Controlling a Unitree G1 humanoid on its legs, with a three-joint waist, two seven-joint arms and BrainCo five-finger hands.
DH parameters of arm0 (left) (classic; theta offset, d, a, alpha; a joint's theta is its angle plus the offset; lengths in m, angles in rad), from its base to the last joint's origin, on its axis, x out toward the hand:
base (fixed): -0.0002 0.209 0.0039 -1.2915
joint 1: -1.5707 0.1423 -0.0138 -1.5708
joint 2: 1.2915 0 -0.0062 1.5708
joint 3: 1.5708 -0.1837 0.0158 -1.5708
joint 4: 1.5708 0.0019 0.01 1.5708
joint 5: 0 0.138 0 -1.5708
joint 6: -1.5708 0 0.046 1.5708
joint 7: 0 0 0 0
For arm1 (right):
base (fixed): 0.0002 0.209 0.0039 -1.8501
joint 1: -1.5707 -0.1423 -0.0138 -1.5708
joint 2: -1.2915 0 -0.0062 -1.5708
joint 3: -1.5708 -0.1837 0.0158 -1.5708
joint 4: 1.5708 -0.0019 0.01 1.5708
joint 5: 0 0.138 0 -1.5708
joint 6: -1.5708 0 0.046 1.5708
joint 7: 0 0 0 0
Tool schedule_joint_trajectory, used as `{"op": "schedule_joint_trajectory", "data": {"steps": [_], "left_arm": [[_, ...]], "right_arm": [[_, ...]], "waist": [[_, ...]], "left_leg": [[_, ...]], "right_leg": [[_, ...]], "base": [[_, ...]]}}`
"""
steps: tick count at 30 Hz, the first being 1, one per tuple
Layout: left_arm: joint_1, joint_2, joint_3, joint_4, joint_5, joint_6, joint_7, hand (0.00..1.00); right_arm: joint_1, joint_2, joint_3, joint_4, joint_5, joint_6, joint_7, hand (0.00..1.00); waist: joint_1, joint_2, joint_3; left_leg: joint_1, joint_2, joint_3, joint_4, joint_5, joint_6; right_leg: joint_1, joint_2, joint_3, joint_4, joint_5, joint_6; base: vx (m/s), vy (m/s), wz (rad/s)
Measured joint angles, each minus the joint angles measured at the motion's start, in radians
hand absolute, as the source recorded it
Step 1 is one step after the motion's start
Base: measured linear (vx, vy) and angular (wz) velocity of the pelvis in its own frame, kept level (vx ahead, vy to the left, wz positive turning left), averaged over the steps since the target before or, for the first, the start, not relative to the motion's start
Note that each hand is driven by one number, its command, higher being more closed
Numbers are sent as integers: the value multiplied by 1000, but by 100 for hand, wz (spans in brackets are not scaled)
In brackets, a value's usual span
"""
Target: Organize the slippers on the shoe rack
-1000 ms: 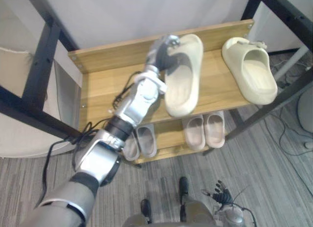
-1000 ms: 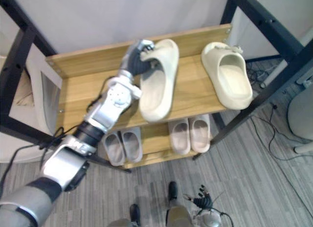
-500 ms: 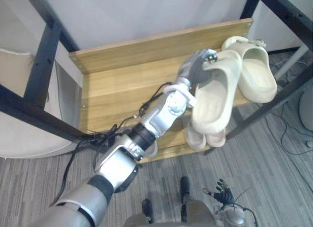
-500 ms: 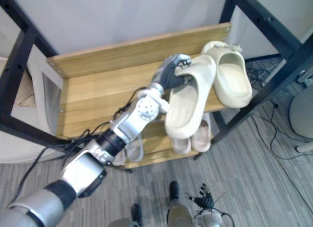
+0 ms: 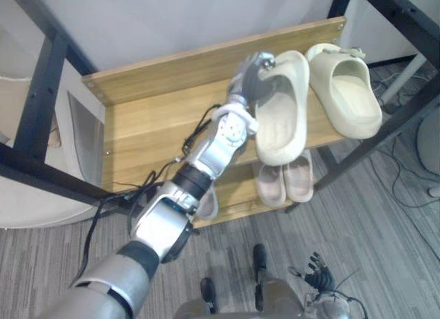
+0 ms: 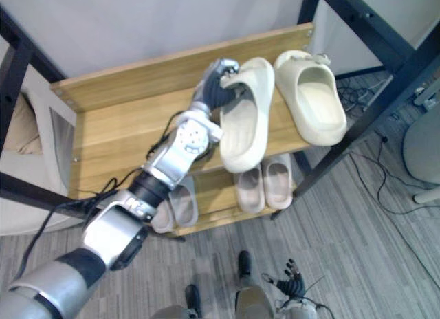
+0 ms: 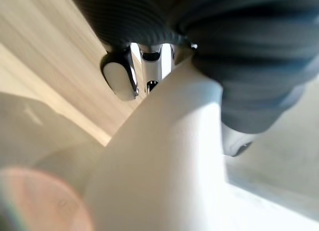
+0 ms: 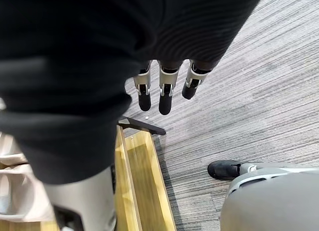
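Slippers first, in the left eye view: the left hand [image 5: 249, 75] is gripping one cream slipper [image 5: 280, 113] by its far end, over the top shelf [image 5: 151, 133] of the wooden shoe rack [image 5: 206, 58]. The slipper's long axis is running from the hand toward the robot, with its near end hanging past the shelf's front edge. A second cream slipper [image 5: 347, 92] is lying on the same shelf to the right of the hand, lying at an angle to the held one and just beside it; I cannot tell whether they are touching. The left hand is by far the nearer to both, since the right hand [image 5: 317, 281] is hanging low and well apart.

In the right eye view, a pink pair [image 6: 263, 185] is sitting on the lower shelf [image 6: 210, 212] beneath the held slipper, and a grey pair [image 6: 177, 202] is sitting beside it, partly behind the left arm.

In the left wrist view, fingers [image 7: 119, 79] are curling round the pale slipper, with the shelf's wood passing behind.

In the right wrist view, the right hand is holding nothing, its fingers pointing down at a slant over the grey floor [image 8: 239, 91].

No lettering is showing clearly enough to read.
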Motion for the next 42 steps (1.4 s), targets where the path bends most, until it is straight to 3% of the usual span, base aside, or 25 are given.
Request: {"op": "schedule_joint_trajectory", "data": {"steps": [1, 2, 12, 19, 32, 42], "left_arm": [[-1, 10, 1, 0, 0, 0, 1, 100], [-3, 22, 6, 0, 0, 0, 5, 0], [-9, 35, 37, -20, 0, 0, 20, 0], [-6, -10, 16, -20, -25, 0, 20, 0], [93, -61, 20, -180, -188, -16, 40, 0], [361, -22, 39, -424, -436, -95, 18, 0]], "right_arm": [[0, 0, 1, -1, 0, 0, 0, 0], [0, 0, 3, -3, 0, -1, 0, 0], [0, -3, 26, -9, 0, -10, -2, 0], [0, -2, 33, -7, 0, -12, -12, 0], [-3, 0, 32, 5, 0, -7, -16, 0], [-29, -9, 27, 86, 0, -6, -11, 0]], "waist": [[0, 0, 0], [1, 0, 0], [10, -1, 0], [12, -6, 3], [17, -9, 3], [51, -8, -17]], "left_leg": [[-1, 0, 0, 0, 0, 0], [-2, -1, 0, 0, 0, 0], [-32, -5, -5, 6, 9, -4], [-12, -19, -15, 5, 25, 2], [4, -18, -35, 5, 16, 16], [20, -26, -89, 4, 35, 12]], "right_leg": [[-1, 0, 0, 0, 0, 0], [-5, -1, -1, 0, 0, 0], [-28, -7, -16, 0, 1, -1], [5, -24, -31, 0, -8, 2], [43, -29, -65, 0, -4, 12], [77, -40, -107, -6, -26, 17]], "base": [[31, 14, 1], [0, 0, 0], [17, 2, 3], [-15, 11, 12], [14, 7, 6], [-4, -1, 16]]}}
